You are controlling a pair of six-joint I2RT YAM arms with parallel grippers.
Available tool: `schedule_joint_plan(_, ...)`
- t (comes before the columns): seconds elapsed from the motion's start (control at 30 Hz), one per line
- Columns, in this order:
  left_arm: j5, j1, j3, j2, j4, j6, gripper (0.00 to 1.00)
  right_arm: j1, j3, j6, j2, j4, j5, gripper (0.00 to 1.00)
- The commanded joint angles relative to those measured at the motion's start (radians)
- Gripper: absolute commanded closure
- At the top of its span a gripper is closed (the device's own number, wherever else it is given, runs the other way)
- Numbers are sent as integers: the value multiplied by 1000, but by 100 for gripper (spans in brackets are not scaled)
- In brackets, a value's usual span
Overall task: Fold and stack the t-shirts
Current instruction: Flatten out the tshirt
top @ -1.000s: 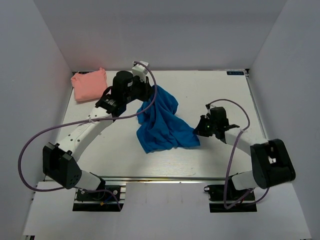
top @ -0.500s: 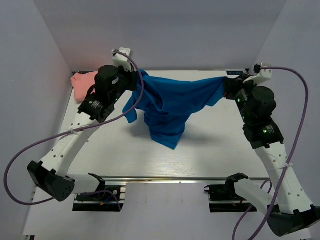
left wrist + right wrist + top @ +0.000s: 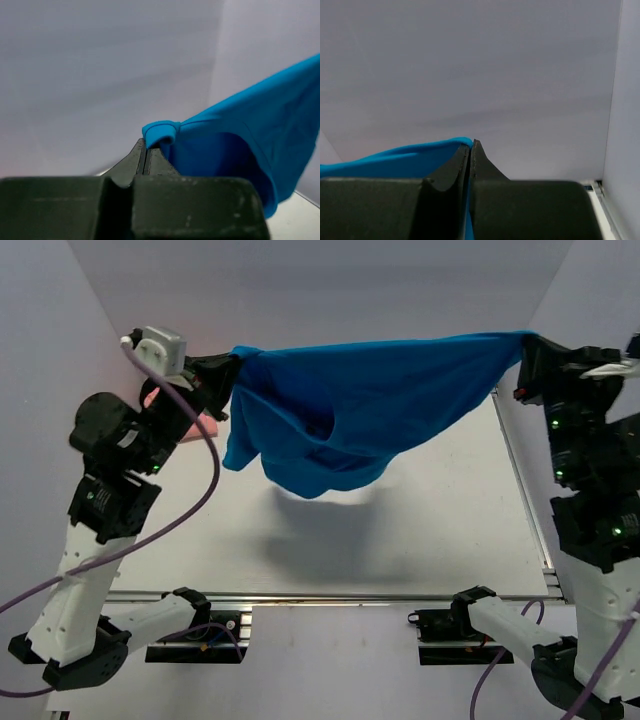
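The bright blue t-shirt (image 3: 370,400) hangs stretched in the air high above the table, held between both grippers. My left gripper (image 3: 232,368) is shut on its left corner; the pinched cloth (image 3: 162,132) shows in the left wrist view at the fingertips. My right gripper (image 3: 527,350) is shut on its right corner; the cloth (image 3: 395,157) shows in the right wrist view. The shirt's middle sags down. The pink t-shirt (image 3: 205,424) is mostly hidden behind my left arm at the table's far left.
The white table (image 3: 430,530) lies below with the shirt's shadow on it. Grey walls stand on three sides. A metal rail (image 3: 330,597) runs along the table's near edge.
Both arms rose and spread apart, lifting the blue t-shirt off the table and stretching it wide in the air. The left arm now covers most of the pink t-shirt.
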Motion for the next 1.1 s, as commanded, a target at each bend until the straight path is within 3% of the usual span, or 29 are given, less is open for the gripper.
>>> schedule_joint_plan(0.0,155,4,62,-64,-30,35,100,-4,120,-72,-22,2,5,100)
schedule_joint_plan(0.13,198,17,85,-124,-30,35,100,-5,150,-66,-85,3,-95,100)
schedule_joint_plan(0.43,345,26,252,-128,-110,35,100,-7,190,-68,-182,34,-150,100)
schedule_joint_plan(0.67,365,26,197,-66,-110,2,100,-4,87,-31,-184,65,-154,100)
schedule_joint_plan(0.97,108,26,-128,120,57,-66,100,-7,-334,14,-78,261,87,100)
schedule_joint_plan(1.07,4,26,-208,267,103,-107,100,-7,-488,57,13,359,176,100)
